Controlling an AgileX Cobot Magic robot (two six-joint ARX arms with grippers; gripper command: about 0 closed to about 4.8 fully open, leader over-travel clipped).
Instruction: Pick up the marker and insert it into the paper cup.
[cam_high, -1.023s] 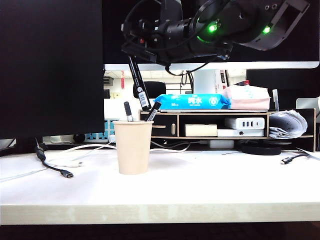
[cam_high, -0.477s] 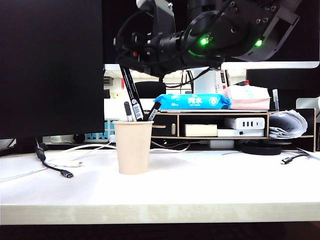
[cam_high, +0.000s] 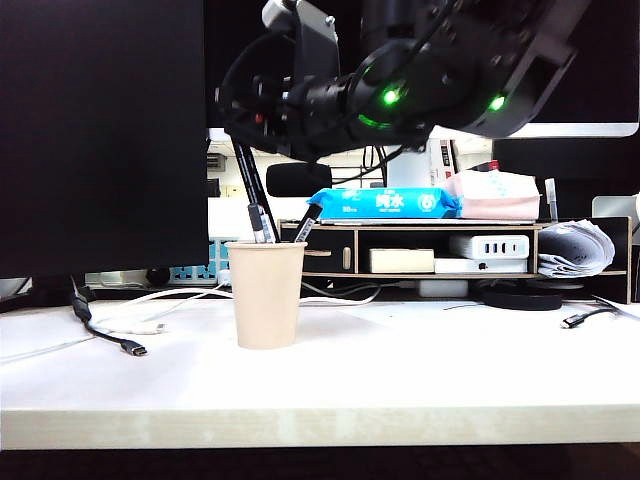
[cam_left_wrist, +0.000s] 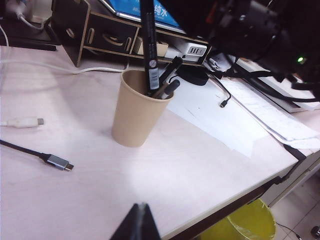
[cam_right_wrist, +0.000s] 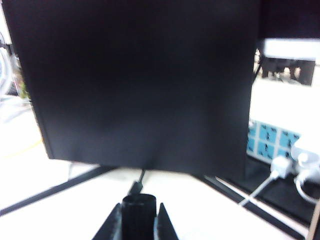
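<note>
Down goes the marker (cam_high: 252, 196), its lower end now dipped inside the paper cup (cam_high: 266, 294), where a second ago it hung clear above the rim. Right gripper (cam_right_wrist: 139, 212) sits directly above the cup, clamped on the marker's top end, two other pens (cam_high: 306, 220) leaning just below it. Left gripper (cam_left_wrist: 138, 223) hangs well away over the table (cam_high: 420, 370), fingers pressed together, empty.

The paper cup (cam_high: 266, 293), plain beige with a rolled rim, stands upright on the white table, nearer its front edge than its back. The slim black marker (cam_high: 251, 191), white barcode label low, leans steeply with its lower end inside the cup's mouth.
</note>
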